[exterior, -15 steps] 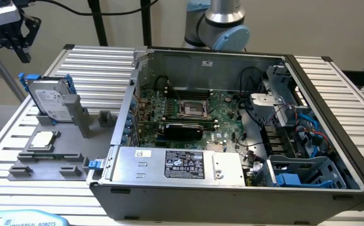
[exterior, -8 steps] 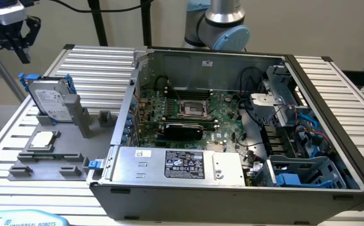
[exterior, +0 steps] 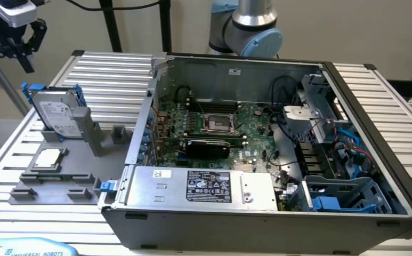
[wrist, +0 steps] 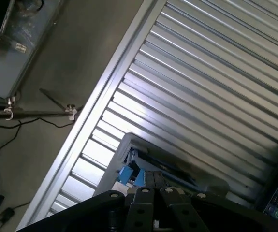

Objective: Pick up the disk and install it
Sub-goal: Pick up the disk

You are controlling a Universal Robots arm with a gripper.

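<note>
At the frame's left the disk (exterior: pixel 53 113) stands upright in a grey holder (exterior: pixel 85 160), with open air above it and a grey post (exterior: pixel 85 124) tight against its right face. Lower right, inside the computer case (exterior: pixel 263 226), the blue drive cage (exterior: pixel 348 193) lies open upward, hemmed by cables (exterior: pixel 349 152) and the power supply (exterior: pixel 191 186).

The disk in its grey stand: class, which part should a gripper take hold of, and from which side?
The disk stands nearly on end, leaning in the grey stand, whose posts crowd its lower half while the top is free. So probably grip its upper end, across the blue-framed long edges, coming from above.
</note>
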